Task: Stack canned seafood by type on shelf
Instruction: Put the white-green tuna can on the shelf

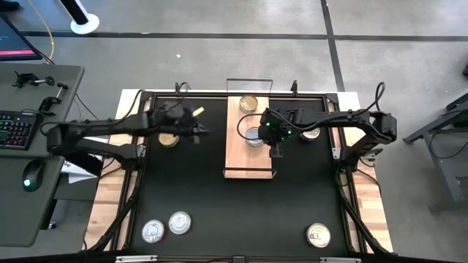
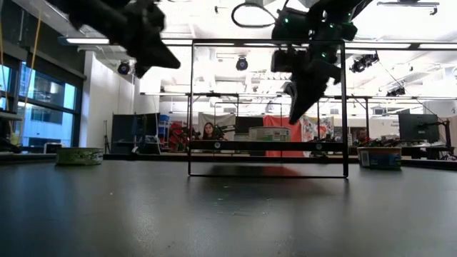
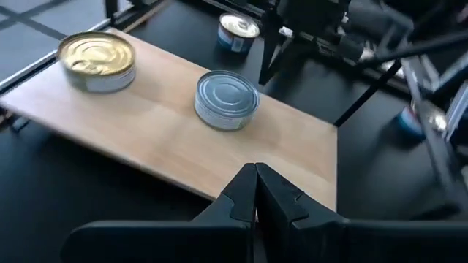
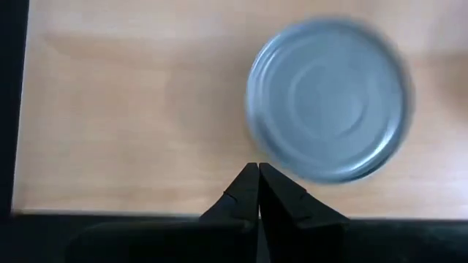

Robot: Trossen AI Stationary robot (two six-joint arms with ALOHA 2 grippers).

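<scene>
— So, where are the tins?
— Two sit on the light-wood shelf (image 1: 250,139): a gold-lidded tin (image 1: 248,103) at its far end and a silver-lidded tin (image 3: 227,98) near the middle, well apart.
— And the arms?
— The right gripper (image 4: 257,179) hangs over the shelf just beside the silver tin, fingers pressed together, holding nothing. The left gripper (image 3: 255,183) hovers above the black tabletop (image 1: 190,190) left of the shelf, likewise closed and empty.
— Others?
— Another gold tin (image 1: 168,139) lies under the left arm.
</scene>
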